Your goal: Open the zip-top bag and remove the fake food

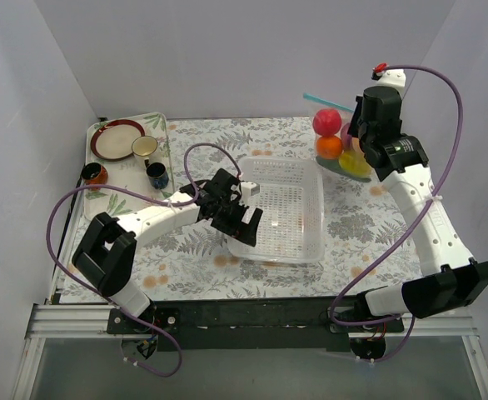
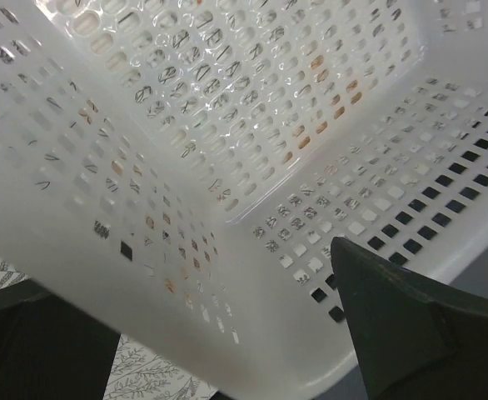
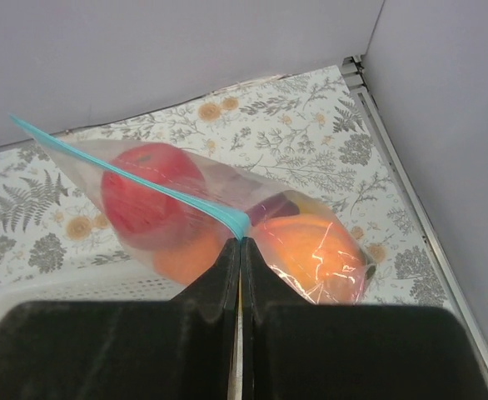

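Zip-top bag [image 3: 212,218] is at the far right of the table, just beyond the basket [image 1: 315,242], stuffed with fake food [image 3: 142,198]. It's soft, slick film, bottom-heavy I'd say, so the stiffer blue strip is the place to take it. Right gripper [image 3: 241,248], arm stretched far forward, is pinched tight on that strip's end. Left gripper [image 1: 241,218] reaches to the basket's near left edge, jaws spread wide, gripping nothing.

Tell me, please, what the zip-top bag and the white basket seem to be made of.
The zip-top bag looks like thin clear soft plastic: it creases, glints, and the fake food shows through. The basket seems rigid glossy white plastic, moulded with rows of small holes.
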